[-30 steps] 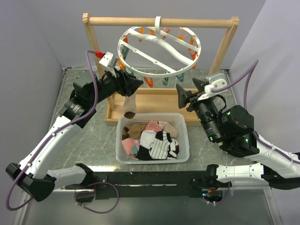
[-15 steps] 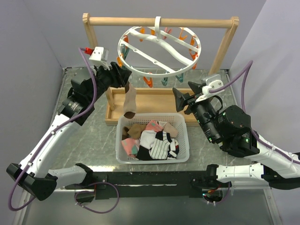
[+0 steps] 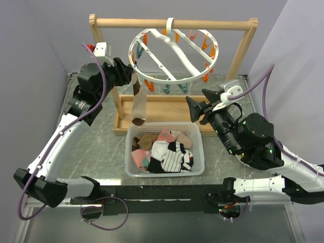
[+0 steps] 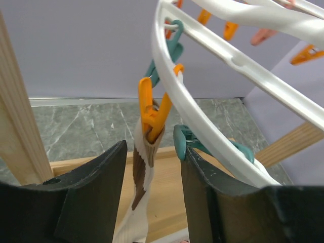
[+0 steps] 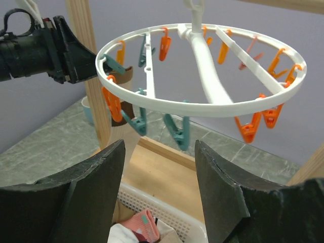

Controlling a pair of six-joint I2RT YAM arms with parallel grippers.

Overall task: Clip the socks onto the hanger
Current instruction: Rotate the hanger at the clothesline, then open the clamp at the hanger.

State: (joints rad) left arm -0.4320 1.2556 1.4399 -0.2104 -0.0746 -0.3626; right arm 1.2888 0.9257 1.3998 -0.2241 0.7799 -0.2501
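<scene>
Sock (image 4: 139,174) clipped in orange peg (image 4: 151,109) on left rim of hanger (image 5: 212,110), hanging free. L end effector (image 4: 149,147) straddles it, released. We back straight out w/o snagging. R end effector (image 5: 159,145) open, empty, below hanger.

**Bright, even light, soft shadows**

We see diffuse light from above, with faint shadows on the tabletop (image 3: 101,136). The top view is sharp. In the left wrist view, the nearest stretch of the hanger (image 4: 169,86) looks slightly soft.
</scene>
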